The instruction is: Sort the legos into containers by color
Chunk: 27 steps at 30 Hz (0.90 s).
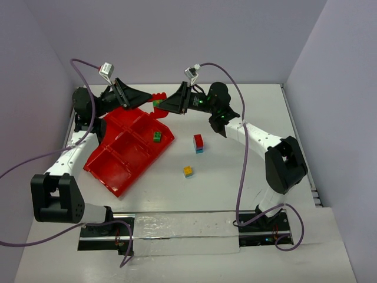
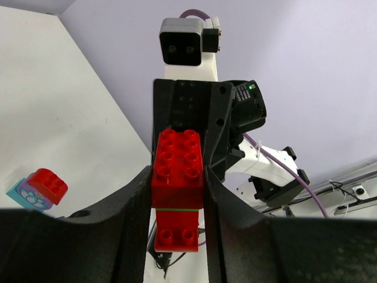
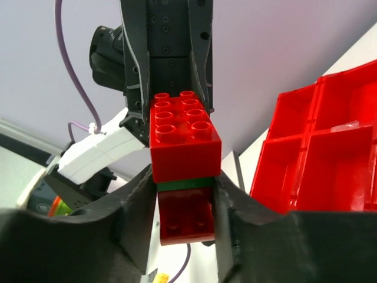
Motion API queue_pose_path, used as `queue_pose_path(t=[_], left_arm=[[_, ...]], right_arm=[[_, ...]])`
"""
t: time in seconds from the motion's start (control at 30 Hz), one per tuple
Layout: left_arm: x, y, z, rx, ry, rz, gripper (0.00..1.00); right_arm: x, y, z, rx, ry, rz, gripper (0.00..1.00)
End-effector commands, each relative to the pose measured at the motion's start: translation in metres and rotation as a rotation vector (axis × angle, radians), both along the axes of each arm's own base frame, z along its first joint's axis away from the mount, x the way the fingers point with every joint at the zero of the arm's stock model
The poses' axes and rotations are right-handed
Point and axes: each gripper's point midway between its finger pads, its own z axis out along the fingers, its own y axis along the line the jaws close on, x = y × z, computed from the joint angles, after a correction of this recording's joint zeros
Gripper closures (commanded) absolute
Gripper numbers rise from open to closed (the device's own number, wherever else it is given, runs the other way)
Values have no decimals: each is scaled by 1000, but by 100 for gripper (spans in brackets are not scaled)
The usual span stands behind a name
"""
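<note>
The left jaws and the right jaws are both closed on one red-green-red lego stack, near the far corner of the red tray.

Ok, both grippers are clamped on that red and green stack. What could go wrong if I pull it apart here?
The left gripper and right gripper both clamp one red-green-red stack near the far corner of the tray. A sudden split could fling a piece beyond the tray. The thin green layer may stay stuck on a red end and get mis-sorted.
</note>
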Motion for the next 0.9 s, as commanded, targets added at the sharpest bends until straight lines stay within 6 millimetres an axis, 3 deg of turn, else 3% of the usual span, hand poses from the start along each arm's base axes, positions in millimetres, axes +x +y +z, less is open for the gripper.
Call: queue_pose_path(t=[0.0,0.17,0.43,0.87], left_arm=[[-8,2,17,1,-90,8,100],[-6,3,18,2,-91,15,100],[-4,3,23,0,-97,25,100],[6,4,24,-19,-84,42,100]], right_arm=[[-8,1,27,62,-87,15,72],[-8,2,22,51,-71,17,99],[-4,2,-11,-52,-29,-16,100],[-10,1,-39,-121,11,-4,100]])
